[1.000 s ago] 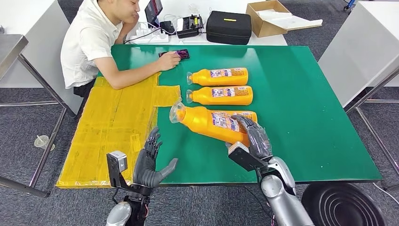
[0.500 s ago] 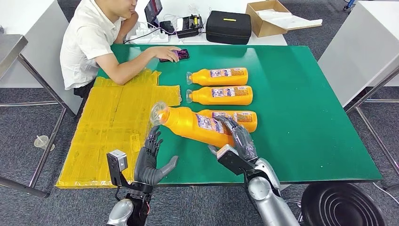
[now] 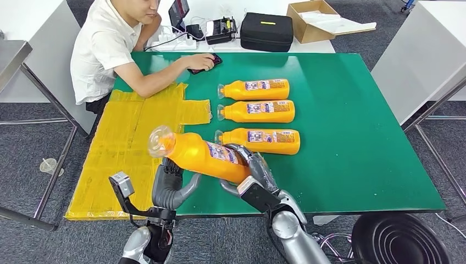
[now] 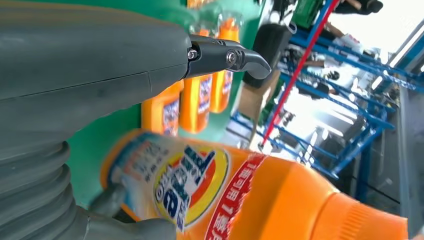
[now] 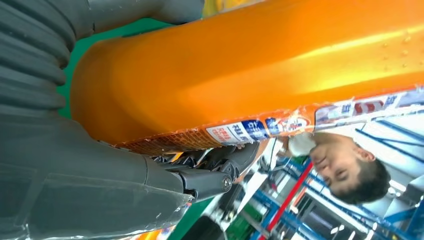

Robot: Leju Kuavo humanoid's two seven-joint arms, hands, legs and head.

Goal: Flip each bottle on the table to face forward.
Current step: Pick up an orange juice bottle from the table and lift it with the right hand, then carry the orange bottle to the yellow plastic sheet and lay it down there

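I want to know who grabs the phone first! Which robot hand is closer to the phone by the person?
Left, by a little. The left hand sits at the table's near edge on the phone's side; the right hand, holding the lifted bottle, is farther across. Both are far away.

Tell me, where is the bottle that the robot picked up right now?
In the head view the lifted bottle hangs over the table's near edge, gripped by the right hand, cap toward the yellow mat, with the left hand just beneath it.

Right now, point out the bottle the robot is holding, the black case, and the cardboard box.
held bottle (image 3: pixel 198 155), head view, on its orange body beside the label.
black case (image 3: pixel 267 32), head view, on the middle of its lid.
cardboard box (image 3: pixel 301 28), head view, on its front wall.
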